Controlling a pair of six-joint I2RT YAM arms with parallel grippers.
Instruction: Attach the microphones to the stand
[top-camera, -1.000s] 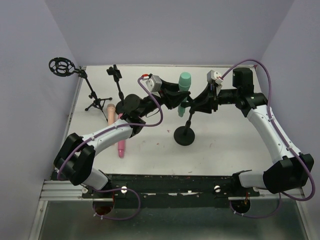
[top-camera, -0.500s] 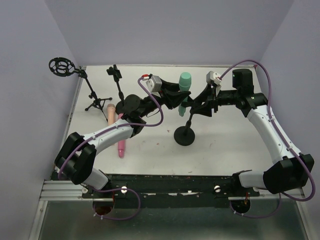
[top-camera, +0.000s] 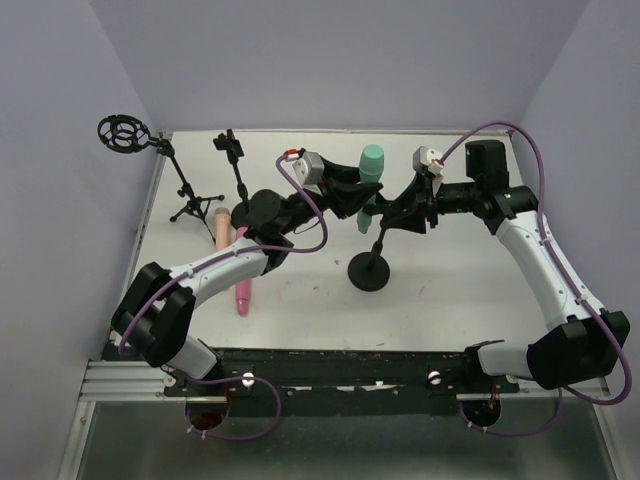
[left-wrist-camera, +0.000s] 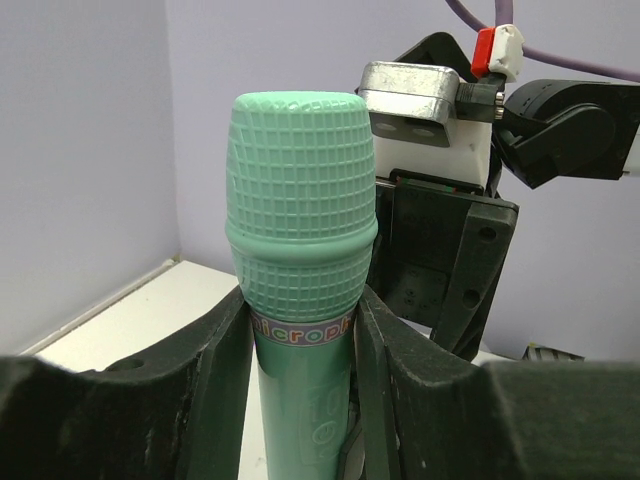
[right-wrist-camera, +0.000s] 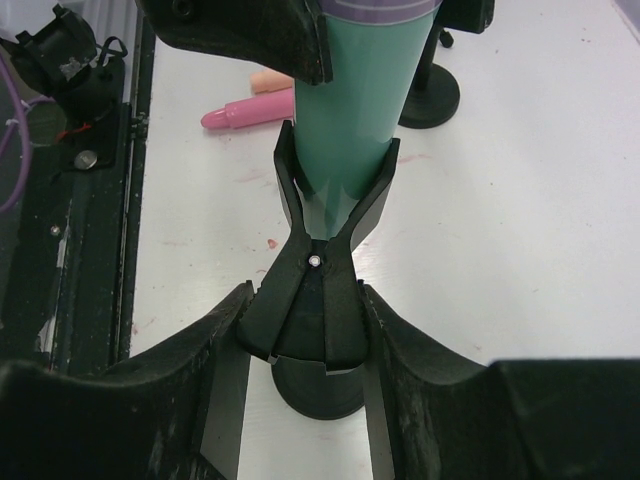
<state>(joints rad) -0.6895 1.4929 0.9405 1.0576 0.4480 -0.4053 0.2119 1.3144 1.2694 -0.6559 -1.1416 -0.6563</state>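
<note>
Mint-green plastic microphone (left-wrist-camera: 300, 200) pinched upright in left gripper (left-wrist-camera: 300, 340), long axis vertical, barrel inside black stand clip (right-wrist-camera: 318, 265); right gripper (right-wrist-camera: 305, 320) straddling clip levers, squeeze unclear.

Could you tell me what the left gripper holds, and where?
The left gripper holds the mint green plastic microphone by its handle, just below the head.

We see soft, even light from above: the white table (top-camera: 460, 290) is bright, its shadows faint. At the left wrist the green microphone (left-wrist-camera: 300, 230) is crisp, while the left gripper (left-wrist-camera: 300, 330) looms dark and blurred. At the right wrist the stand clip (right-wrist-camera: 312, 280) is sharp, the right gripper (right-wrist-camera: 303, 320) murky, the tabletop nearly washed out.
</note>
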